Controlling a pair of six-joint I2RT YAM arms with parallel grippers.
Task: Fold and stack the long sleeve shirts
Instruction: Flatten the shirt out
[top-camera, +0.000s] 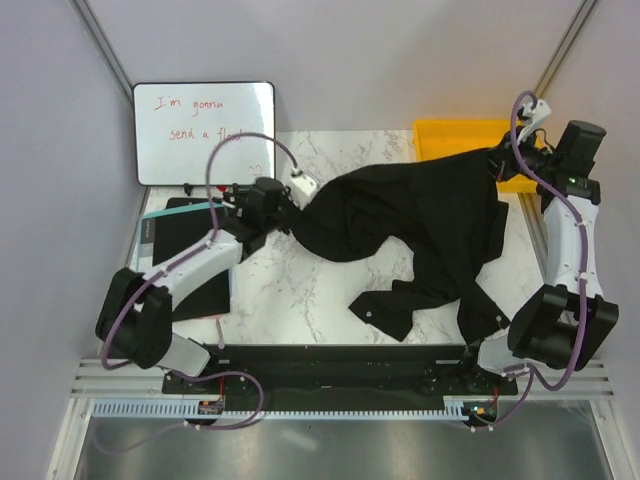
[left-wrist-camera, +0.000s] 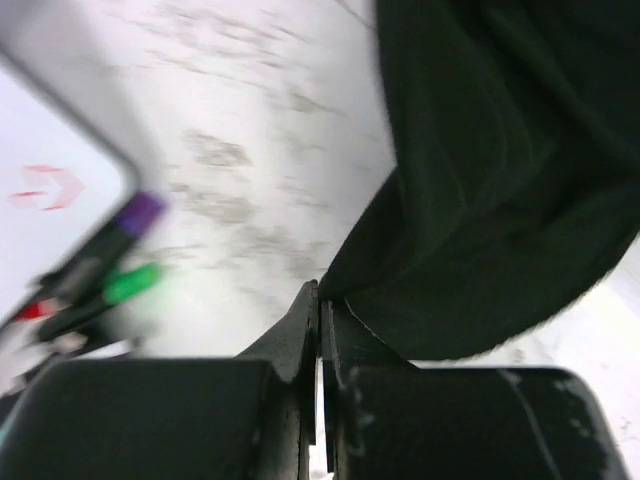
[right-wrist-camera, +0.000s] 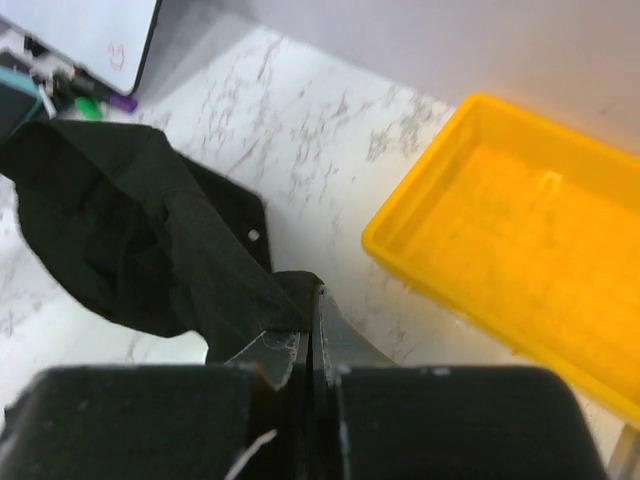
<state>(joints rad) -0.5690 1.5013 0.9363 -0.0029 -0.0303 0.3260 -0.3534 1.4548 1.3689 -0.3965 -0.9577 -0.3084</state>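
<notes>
White marbled counter (top-camera: 300, 290), with a whiteboard (top-camera: 203, 132) at the far left and a yellow bin (top-camera: 455, 132) at the far right. A black long sleeve shirt (top-camera: 420, 215) is rumpled across the centre and right, one sleeve trailing toward the near edge. The left hand (top-camera: 288, 213) is clenched on the shirt's left edge, and the right hand (top-camera: 498, 160) is clenched on its far right corner, beside the bin

Shirt (top-camera: 430, 210): soft, matt black cloth, creased. Table (top-camera: 290, 290): smooth, marble-patterned top. Bin (right-wrist-camera: 520, 230) beside the shirt: smooth yellow plastic. Whiteboard (top-camera: 205, 150): glossy.
</notes>
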